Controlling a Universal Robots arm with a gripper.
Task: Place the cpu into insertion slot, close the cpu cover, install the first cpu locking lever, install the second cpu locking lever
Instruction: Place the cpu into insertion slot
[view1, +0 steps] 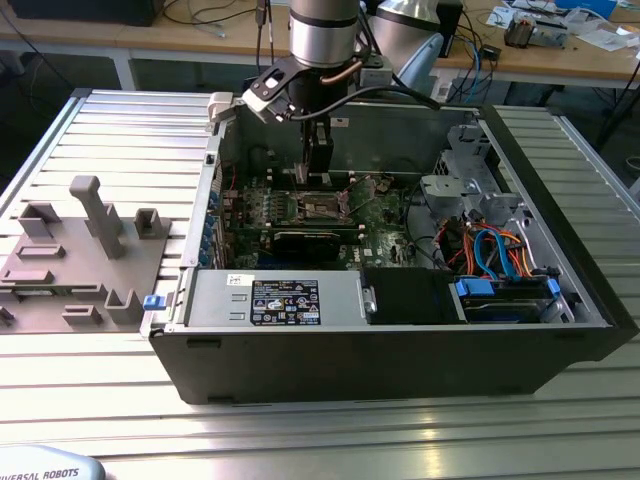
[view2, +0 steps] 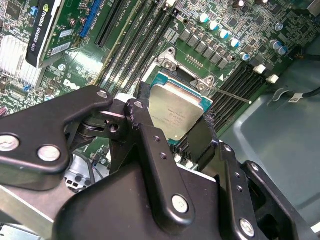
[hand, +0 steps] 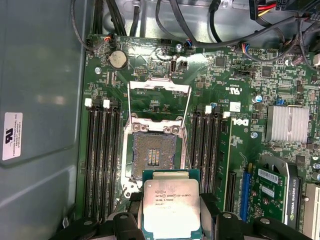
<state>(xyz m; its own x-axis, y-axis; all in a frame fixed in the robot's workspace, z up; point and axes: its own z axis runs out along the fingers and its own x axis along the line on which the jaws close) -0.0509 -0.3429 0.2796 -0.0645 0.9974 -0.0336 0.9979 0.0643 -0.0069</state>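
Note:
My gripper (hand: 172, 222) is shut on the cpu (hand: 171, 204), a flat square chip with a silver-grey top, pinched by two opposite edges between black fingers (view2: 150, 135). The chip hangs level just above the motherboard, over the bare insertion slot (hand: 154, 156). The cpu cover (hand: 159, 86) stands swung open at the slot's far side, and two thin wire levers (hand: 188, 131) are raised along its sides. In the exterior view the gripper (view1: 318, 165) reaches down into the open computer case, over the slot (view1: 318, 207).
Memory slots (hand: 102, 160) flank the socket on both sides. A graphics card (hand: 272, 187) and a finned heatsink (hand: 287, 123) lie nearby. Cables (view1: 490, 245) and a drive cage fill the case's right in the exterior view. A grey fixture (view1: 85, 250) sits on the table.

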